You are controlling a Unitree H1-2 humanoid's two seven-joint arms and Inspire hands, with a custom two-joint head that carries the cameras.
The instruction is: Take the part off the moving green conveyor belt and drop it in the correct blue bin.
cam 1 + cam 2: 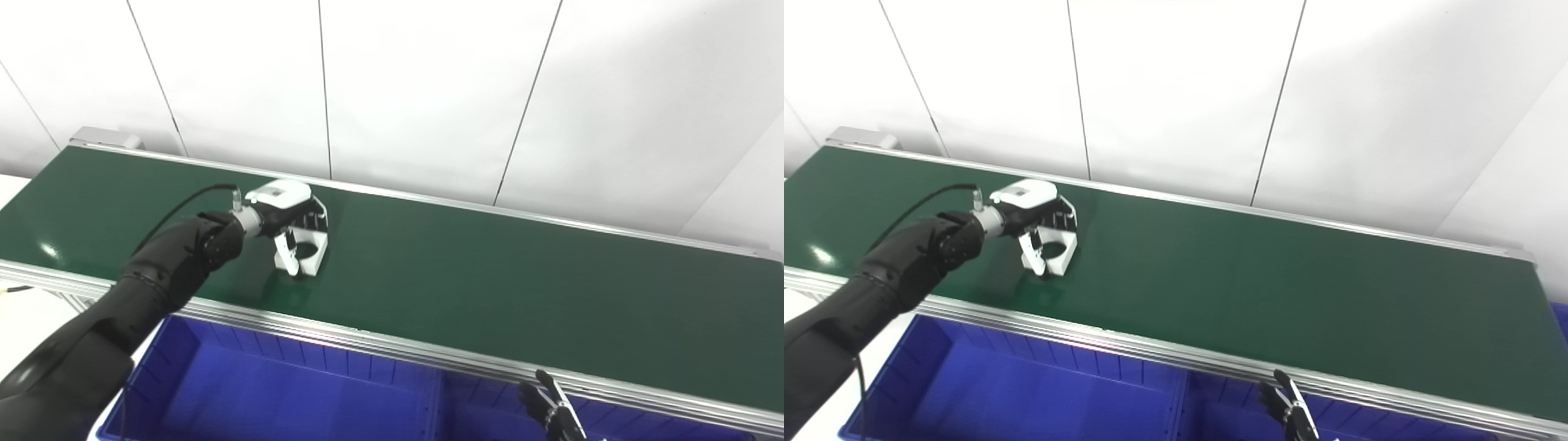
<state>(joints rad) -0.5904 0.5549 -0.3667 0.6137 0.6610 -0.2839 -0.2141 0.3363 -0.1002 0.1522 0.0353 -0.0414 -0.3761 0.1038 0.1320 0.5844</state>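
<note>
A white part [308,245] with a round hole lies on the green conveyor belt [490,275], left of centre. My left hand [285,211] reaches over the belt and is on the part, fingers wrapped over its top and thumb at its near side. The part still rests on the belt. It also shows in the right eye view [1056,242] with the left hand [1029,208]. My right hand [551,407] is low at the bottom edge, over the bins; only its fingertips show, fingers apart and empty.
Two blue bins stand below the belt's near rail: a large one [275,392] at left and another [490,416] at right. A metal rail [398,346] runs between belt and bins. White wall panels stand behind the belt.
</note>
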